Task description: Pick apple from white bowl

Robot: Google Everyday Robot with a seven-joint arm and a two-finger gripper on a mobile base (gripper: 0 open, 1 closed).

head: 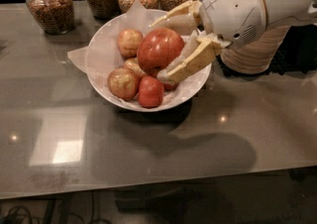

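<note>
A single view looks down at an angle from the near side onto a glossy worktop (pixel 148 153), close in, facing jars (pixel 49 5) along the far edge. The end effector (pixel 157 49) enters from the upper right, over the white bowl (pixel 195 86), its fingers clasping the apple (pixel 161 44).

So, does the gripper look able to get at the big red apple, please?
Yes, it seems so: the gripper is shut on the apple over the white bowl, with nothing in between.

Four glass jars (pixel 49 7) of brownish dry goods line the back of the glossy grey table (pixel 148 163). A stack of tan paper bowls (pixel 253 55) stands at the right.
</note>
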